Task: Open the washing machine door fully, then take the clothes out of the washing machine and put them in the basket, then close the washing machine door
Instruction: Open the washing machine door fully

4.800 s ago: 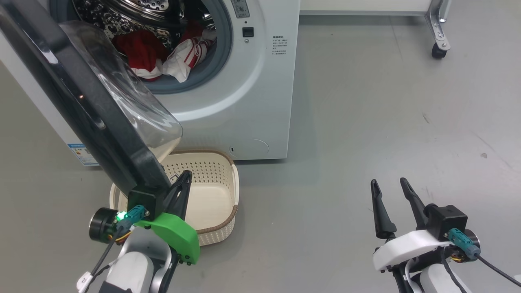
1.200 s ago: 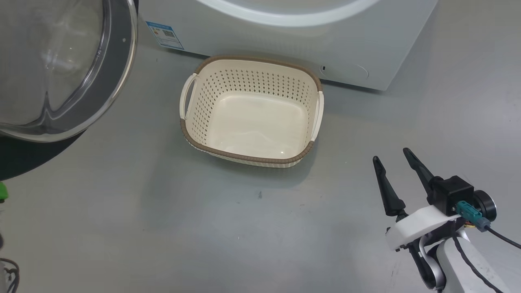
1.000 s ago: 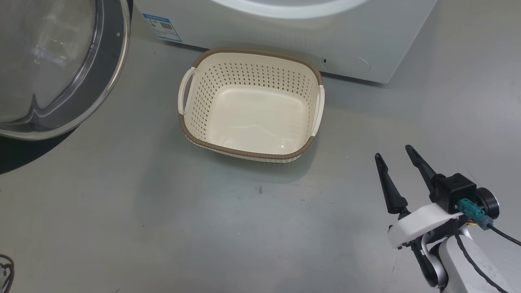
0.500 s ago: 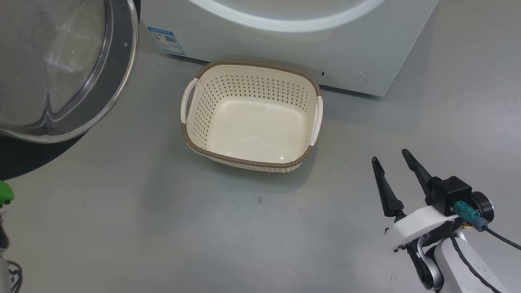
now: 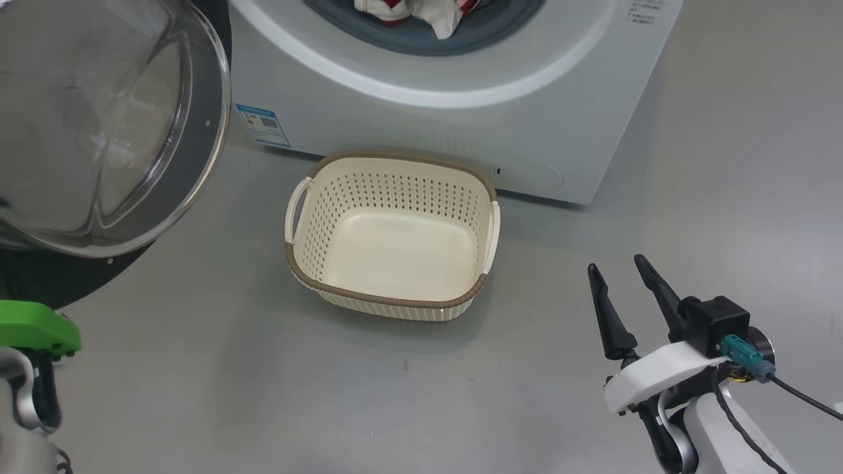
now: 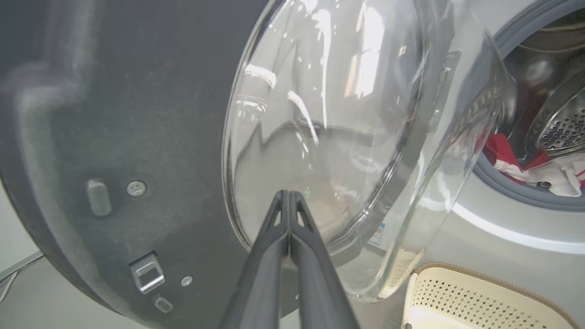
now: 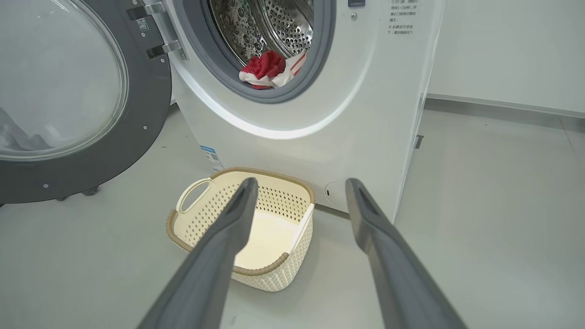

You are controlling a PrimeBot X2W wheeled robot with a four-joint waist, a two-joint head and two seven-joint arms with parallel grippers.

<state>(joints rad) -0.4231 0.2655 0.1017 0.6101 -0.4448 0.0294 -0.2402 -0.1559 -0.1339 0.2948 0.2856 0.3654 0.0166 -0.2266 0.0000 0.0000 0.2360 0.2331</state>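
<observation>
The washing machine (image 5: pixel 428 118) stands at the top, its door (image 5: pixel 214 99) swung wide to the left with the glass bowl facing me. Red and white clothes (image 5: pixel 435 13) lie at the lip of the drum; the right wrist view has the clothes (image 7: pixel 267 68) inside the steel drum. The cream basket (image 5: pixel 388 299) sits on the floor before the machine, nothing in it. My right gripper (image 5: pixel 616 263) hovers open at the lower right, well clear of the basket. My left gripper (image 6: pixel 288 194) is shut on nothing, pointing at the inner side of the door (image 6: pixel 114 137).
A blue label (image 5: pixel 262 125) and a round filter cover (image 5: pixel 530 174) mark the machine's lower front. Grey floor spreads around the basket and to the right. A white wall (image 7: pixel 502 45) runs behind the machine's right side.
The head camera has tilted up, bringing the drum opening and clothes into view. The left arm's green mount has come in at the lower left. The door stands wider than seconds ago.
</observation>
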